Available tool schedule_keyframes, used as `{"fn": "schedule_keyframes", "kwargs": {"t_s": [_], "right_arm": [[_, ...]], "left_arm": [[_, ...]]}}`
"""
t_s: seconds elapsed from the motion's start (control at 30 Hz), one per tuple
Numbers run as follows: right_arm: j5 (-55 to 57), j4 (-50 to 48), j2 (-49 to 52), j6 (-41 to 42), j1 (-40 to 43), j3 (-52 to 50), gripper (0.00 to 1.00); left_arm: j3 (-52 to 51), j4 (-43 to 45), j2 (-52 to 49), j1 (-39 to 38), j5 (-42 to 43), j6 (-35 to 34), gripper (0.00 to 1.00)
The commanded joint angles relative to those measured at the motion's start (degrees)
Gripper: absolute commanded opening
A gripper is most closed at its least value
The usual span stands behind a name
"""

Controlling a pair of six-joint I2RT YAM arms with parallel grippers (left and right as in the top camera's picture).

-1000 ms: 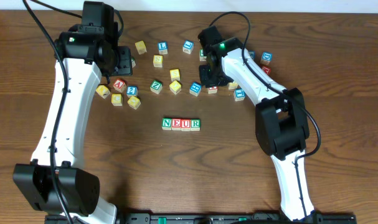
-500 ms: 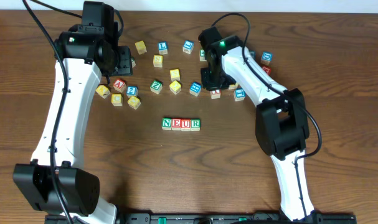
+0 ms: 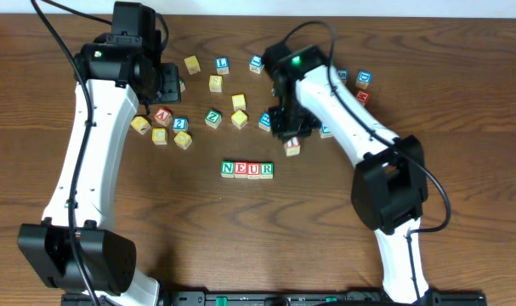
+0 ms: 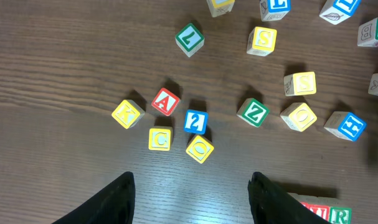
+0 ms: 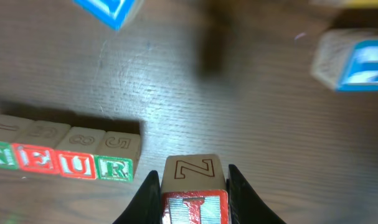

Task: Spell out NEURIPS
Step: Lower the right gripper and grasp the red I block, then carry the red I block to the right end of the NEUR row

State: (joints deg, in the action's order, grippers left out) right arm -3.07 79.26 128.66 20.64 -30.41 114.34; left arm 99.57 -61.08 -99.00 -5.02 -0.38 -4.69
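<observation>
The row N, E, U, R (image 3: pixel 247 170) lies at the table's middle; it also shows in the right wrist view (image 5: pixel 64 163) at the left. My right gripper (image 3: pixel 292 140) is shut on a red-bordered I cube (image 5: pixel 193 190) with an outlined Z on its upper face. It holds the cube just behind and to the right of the R (image 5: pixel 117 168). My left gripper (image 3: pixel 168 85) is open and empty at the back left, over loose cubes; its fingertips (image 4: pixel 123 190) stand wide apart. No P cube for the word can be told apart.
Loose cubes are scattered across the back: red A (image 4: pixel 165 101), blue 2 (image 4: pixel 195 121), yellow K (image 4: pixel 127 114), green Z (image 4: pixel 254 112), yellow S (image 4: pixel 299 83), blue L (image 3: pixel 222 64). More cubes lie behind my right arm (image 3: pixel 362 79).
My right gripper has moved from the back cluster forward and a little left with the red I cube, closer to the row's right end. The left arm has not moved.
</observation>
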Motion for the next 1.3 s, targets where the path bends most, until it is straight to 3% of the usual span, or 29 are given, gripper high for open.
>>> {"fn": "schedule_keyframes", "kwargs": {"t_s": [0.0,0.3,0.5,0.77,1.17,1.27], "right_arm": [[0.3,-1.7,-0.4,3.1,-1.6,-3.8,0.10],[1.4,-4.1,-0.4,6.4,-2.7,-8.1,0.13],[1.4,-4.3,-0.4,6.8,-3.2,-8.1,0.28],[1.4,-4.1,-0.4,6.8,-3.3,-8.2,0.37],[1.4,-3.7,-4.1,2.5,-0.5,-3.1,0.31],[1.5,-4.7,-6.5,1.9,0.9,-3.0,0.13]], "left_arm": [[0.9,-0.1,0.0,0.2,-0.8,-0.1,0.58],[0.9,-0.1,0.0,0.2,-0.7,-0.1,0.58],[0.9,-0.1,0.0,0.2,-0.8,-0.1,0.58],[0.9,-0.1,0.0,0.2,-0.7,-0.1,0.58],[0.9,-0.1,0.0,0.2,-0.7,-0.2,0.58],[0.9,-0.1,0.0,0.2,-0.7,-0.2,0.58]]}}
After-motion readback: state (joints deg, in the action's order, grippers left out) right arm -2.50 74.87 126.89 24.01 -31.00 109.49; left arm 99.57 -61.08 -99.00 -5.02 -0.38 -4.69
